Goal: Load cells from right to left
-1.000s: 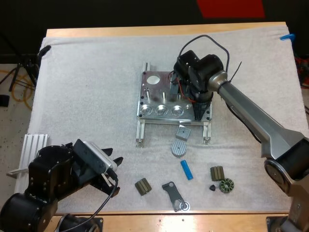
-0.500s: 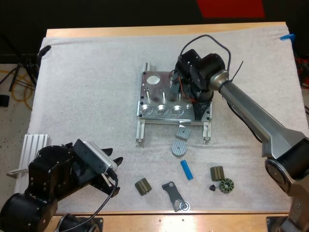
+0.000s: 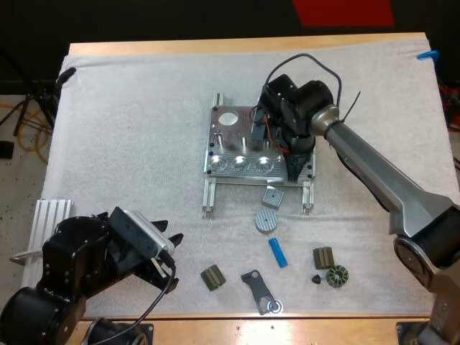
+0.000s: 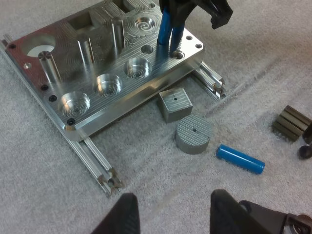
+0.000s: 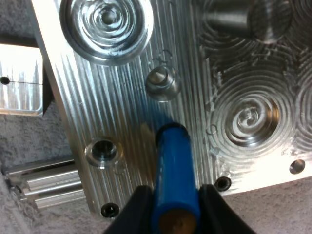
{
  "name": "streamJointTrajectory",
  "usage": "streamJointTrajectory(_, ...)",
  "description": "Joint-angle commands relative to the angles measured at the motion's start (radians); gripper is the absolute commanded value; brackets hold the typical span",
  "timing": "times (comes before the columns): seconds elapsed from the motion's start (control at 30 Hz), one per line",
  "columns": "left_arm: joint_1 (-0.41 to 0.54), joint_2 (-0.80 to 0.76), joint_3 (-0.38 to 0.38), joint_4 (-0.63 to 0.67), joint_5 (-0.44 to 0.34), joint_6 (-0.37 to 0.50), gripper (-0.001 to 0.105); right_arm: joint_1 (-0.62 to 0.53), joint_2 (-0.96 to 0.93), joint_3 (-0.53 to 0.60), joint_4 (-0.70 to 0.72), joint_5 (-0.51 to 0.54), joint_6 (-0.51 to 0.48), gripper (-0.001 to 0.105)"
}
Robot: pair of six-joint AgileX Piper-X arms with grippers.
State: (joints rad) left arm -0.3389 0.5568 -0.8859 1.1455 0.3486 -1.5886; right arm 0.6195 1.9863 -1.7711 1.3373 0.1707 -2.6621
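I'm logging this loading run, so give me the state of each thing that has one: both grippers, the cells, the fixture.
right gripper: fingers shut on held cell.
held cell: upright, tip over the right end of the fixture, not yet in a hole.
loose cell: lying flat on the mat.
fixture: three round pockets empty.
left gripper: fingers open, holding nothing.

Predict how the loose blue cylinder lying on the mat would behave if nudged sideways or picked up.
The blue cylinder lies on its side on the mat, so a sideways nudge would probably roll it, though the fuzzy surface may slow it. It looks rigid and smooth: it might slip unless squeezed across its round body.
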Motion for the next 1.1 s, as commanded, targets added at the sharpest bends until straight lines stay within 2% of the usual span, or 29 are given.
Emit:
streamJointTrajectory(0.0, -0.004, -0.006, -0.008, -0.005, 0.006, -0.007, 0.035, 0.003, 0.007, 0.008, 0.033, -0.045, -0.012, 0.019)
streamJointTrajectory(0.4, -0.004, -0.006, -0.008, -0.005, 0.006, -0.007, 0.035, 0.000, 0.008, 0.008, 0.012, -0.037, -0.012, 0.019)
streamJointTrajectory(0.5, -0.004, -0.006, -0.008, -0.005, 0.006, -0.007, 0.035, 0.000, 0.008, 0.008, 0.009, 0.009, -0.012, 0.019)
streamJointTrajectory(0.83, -0.004, -0.006, -0.008, -0.005, 0.006, -0.007, 0.035, 0.000, 0.008, 0.008, 0.009, 0.016, -0.012, 0.019)
streamJointTrajectory(1.07, -0.004, -0.006, -0.008, -0.005, 0.006, -0.007, 0.035, -0.009, 0.008, 0.026, 0.009, 0.072, -0.012, 0.019)
